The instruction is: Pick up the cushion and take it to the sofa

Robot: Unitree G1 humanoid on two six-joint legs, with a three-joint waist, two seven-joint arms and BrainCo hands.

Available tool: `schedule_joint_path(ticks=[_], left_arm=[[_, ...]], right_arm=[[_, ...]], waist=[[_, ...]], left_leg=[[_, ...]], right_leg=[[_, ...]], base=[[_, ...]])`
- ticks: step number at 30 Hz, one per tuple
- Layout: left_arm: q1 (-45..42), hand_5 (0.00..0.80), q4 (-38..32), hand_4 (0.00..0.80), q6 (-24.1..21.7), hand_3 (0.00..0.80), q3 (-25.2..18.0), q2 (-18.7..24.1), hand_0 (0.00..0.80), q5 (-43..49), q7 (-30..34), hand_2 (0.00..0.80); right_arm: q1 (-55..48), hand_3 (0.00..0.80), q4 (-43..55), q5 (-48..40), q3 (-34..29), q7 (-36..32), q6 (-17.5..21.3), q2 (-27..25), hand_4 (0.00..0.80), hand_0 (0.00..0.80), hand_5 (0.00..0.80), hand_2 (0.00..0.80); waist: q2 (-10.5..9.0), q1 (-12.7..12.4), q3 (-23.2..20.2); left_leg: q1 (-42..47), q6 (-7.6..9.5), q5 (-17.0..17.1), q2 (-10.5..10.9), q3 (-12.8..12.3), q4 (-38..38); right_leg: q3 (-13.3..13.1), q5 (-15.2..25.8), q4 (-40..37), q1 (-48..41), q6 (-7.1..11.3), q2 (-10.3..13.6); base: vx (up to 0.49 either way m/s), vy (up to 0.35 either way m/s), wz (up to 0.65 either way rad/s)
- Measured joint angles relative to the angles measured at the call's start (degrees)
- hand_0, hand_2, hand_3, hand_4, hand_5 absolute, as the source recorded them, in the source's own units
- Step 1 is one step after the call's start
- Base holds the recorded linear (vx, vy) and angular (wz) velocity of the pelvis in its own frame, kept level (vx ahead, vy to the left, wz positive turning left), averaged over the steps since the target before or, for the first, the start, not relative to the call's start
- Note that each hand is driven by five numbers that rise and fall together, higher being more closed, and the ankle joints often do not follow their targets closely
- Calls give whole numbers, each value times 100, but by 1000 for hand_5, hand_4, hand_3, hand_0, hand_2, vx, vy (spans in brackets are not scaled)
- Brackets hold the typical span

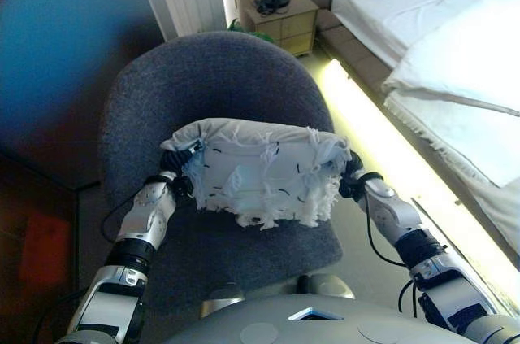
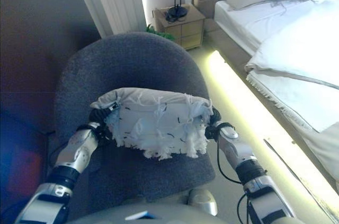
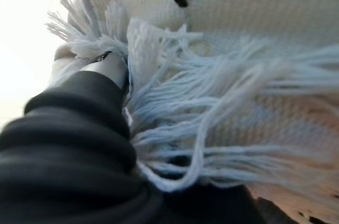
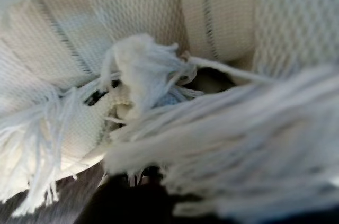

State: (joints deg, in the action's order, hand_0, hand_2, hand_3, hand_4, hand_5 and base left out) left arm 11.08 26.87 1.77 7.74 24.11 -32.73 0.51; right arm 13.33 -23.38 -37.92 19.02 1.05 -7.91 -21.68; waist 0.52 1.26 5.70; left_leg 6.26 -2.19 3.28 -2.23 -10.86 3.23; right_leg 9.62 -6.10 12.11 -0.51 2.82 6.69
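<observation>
A white cushion [image 1: 260, 173] with a shaggy fringe and small black marks is held up between my hands in front of a grey upholstered chair [image 1: 211, 76]. My left hand [image 1: 175, 167] is at the cushion's left end and my right hand [image 1: 353, 173] is at its right end, each pressed into the fringe. In the left wrist view the cushion [image 3: 254, 23] fills the frame past the dark cover of the left hand [image 3: 69, 144]. The right wrist view shows cushion fabric [image 4: 132, 23] and tassels.
A bed [image 1: 455, 51] with white covers runs along the right, with a lit strip [image 1: 382, 149] along its base. A wooden nightstand [image 1: 280, 15] stands behind the chair. A dark wall [image 1: 65, 51] is on the left.
</observation>
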Motion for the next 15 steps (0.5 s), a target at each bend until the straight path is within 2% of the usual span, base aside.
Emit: schedule_joint_path(ticks=[2,3,5,8,10,11,13,15], left_arm=[[108,800,57,800,-4,800,2,7,800,1,71,800],[168,800,114,800,-39,800,2,11,800,0,146,800],[193,800,169,800,-56,800,2,27,800,-3,258,800],[199,800,161,800,-78,800,0,126,800,-10,378,800],[200,800,145,800,-98,800,4,130,800,-9,376,800],[196,800,146,800,-106,800,28,128,800,-8,346,800],[197,800,135,800,-118,800,89,121,800,-9,320,800],[184,800,136,800,-129,800,174,18,800,-5,186,800]], right_arm=[[4,800,-5,-1,-5,79,67,20,800,800,800,800],[17,800,-31,-2,-8,99,139,58,800,800,800,800],[7,800,-62,-6,-10,180,194,53,800,800,800,800],[2,800,-116,-114,-4,191,234,116,800,800,800,800],[2,800,-192,-113,-3,189,260,153,800,800,800,800],[-4,800,-208,-106,0,186,262,152,800,800,800,800],[-11,800,-208,-103,0,185,266,87,800,800,800,800],[3,800,-210,-95,18,206,265,-7,800,800,800,800]], waist=[[-11,-79,13],[-2,-98,58],[20,-80,122],[-71,-139,161],[-163,-202,144],[-156,-200,146],[-132,-189,167],[-161,-223,222]], left_leg=[[-8,81,-42,95,-2,-25],[-14,138,-94,198,3,-71],[43,196,-106,229,48,-110],[74,238,-83,287,-24,-129],[-71,216,-97,299,-23,-247],[-170,197,-99,242,20,-305],[-386,141,-71,97,66,-451],[-508,-34,-111,-88,36,-706]], right_leg=[[45,-110,324,146,49,128],[66,-160,678,280,86,226],[103,-178,1475,573,123,444],[178,-206,1367,558,110,618],[168,-177,768,482,193,771],[165,-24,600,472,306,742],[170,91,440,493,222,561],[269,94,423,519,127,464]], base=[[104,270,9],[172,246,12],[181,129,14],[83,-48,-5],[82,-156,2],[44,-152,8],[15,-153,15],[-3,-121,-3]])
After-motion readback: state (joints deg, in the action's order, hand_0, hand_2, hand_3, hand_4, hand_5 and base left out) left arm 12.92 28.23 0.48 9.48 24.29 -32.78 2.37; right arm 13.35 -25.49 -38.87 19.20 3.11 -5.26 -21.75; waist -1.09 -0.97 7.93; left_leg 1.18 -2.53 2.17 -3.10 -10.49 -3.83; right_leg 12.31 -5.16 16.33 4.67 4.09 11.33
